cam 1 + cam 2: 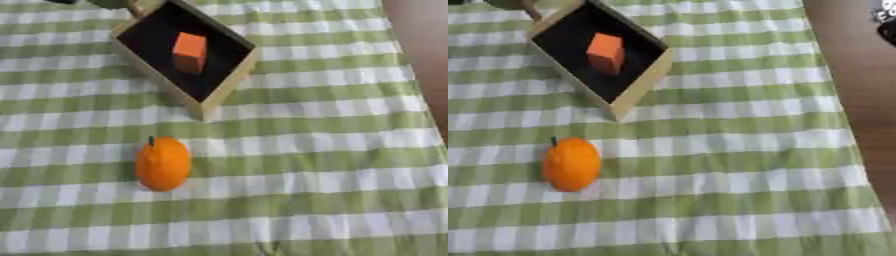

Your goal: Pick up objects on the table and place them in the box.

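An orange fruit (163, 164) with a small dark stem lies on the checked cloth, left of centre. Behind it, at the upper left, stands a shallow wooden box (220, 92) with a black inside, turned so that one corner points toward me. An orange block (189, 51) lies inside the box near its middle. The fruit is apart from the box, a short way in front of its near corner. Neither of my hands shows in either view.
A green and white checked cloth (332, 150) covers the table. Its right edge meets a brown surface (424, 50). An olive-brown thing (118, 5) is by the box's upper-left side at the top edge. A black and white object (885, 22) shows at the top right.
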Tool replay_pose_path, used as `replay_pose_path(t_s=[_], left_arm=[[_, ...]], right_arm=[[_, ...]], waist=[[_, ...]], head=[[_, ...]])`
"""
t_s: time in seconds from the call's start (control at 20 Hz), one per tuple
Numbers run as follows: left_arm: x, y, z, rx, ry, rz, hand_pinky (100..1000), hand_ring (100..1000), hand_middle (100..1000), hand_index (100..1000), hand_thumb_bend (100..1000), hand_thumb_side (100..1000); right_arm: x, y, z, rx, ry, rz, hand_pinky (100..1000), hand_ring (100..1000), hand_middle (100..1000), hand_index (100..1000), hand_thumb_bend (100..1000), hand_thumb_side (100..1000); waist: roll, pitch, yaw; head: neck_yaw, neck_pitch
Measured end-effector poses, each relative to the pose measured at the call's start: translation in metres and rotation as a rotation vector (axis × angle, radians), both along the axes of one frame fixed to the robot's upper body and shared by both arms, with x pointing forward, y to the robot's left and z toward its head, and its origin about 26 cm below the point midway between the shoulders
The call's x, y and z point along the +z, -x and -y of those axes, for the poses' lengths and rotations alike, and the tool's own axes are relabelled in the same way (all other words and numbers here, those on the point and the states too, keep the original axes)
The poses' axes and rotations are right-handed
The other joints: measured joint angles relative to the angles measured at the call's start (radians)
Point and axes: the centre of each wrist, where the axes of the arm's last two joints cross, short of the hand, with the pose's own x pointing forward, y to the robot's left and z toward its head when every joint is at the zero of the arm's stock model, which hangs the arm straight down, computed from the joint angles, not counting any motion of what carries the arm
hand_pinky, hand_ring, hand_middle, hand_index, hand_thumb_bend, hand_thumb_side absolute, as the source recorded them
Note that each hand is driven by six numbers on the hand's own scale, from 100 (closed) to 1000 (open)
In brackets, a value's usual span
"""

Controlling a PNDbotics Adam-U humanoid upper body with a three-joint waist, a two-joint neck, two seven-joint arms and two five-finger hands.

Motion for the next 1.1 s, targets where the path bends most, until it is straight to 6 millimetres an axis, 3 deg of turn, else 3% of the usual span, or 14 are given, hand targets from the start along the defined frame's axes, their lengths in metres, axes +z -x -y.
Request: replay_pose_path(t_s=[0.3, 0.65, 0.95, 1.0, 1.1], left_arm=[[-0.024, -0.041, 0.011, 0.05, 0.018, -0.011, 657, 607, 547, 661, 100, 100], [-0.058, -0.072, 0.025, 0.094, 0.005, -0.055, 672, 621, 561, 680, 111, 100], [-0.078, -0.083, 0.027, 0.139, -0.046, -0.091, 764, 745, 684, 836, 310, 153], [-0.08, -0.084, 0.027, 0.14, -0.057, -0.098, 803, 787, 743, 872, 391, 200], [-0.082, -0.086, 0.026, 0.146, -0.081, -0.114, 841, 816, 770, 898, 482, 237]], right_arm=[[0.001, -0.001, -0.002, 0.01, -0.008, 0.005, 937, 933, 765, 891, 100, 476], [0.003, -0.002, -0.004, 0.022, -0.016, 0.01, 937, 933, 764, 891, 100, 480], [0.003, -0.002, -0.004, 0.023, -0.018, 0.011, 937, 926, 764, 892, 100, 483], [0.003, -0.002, -0.004, 0.024, -0.02, 0.01, 937, 926, 763, 892, 100, 483], [0.002, -0.003, -0.005, 0.026, -0.026, 0.01, 937, 926, 763, 892, 100, 483]], waist=[[0.0, 0.006, -0.015], [0.0, 0.014, -0.026], [0.0, 0.017, -0.029], [0.0, 0.017, -0.029], [0.0, 0.017, -0.029]], head=[[0.016, -0.008], [0.026, -0.016], [0.031, -0.016], [0.031, -0.016], [0.031, -0.016]])
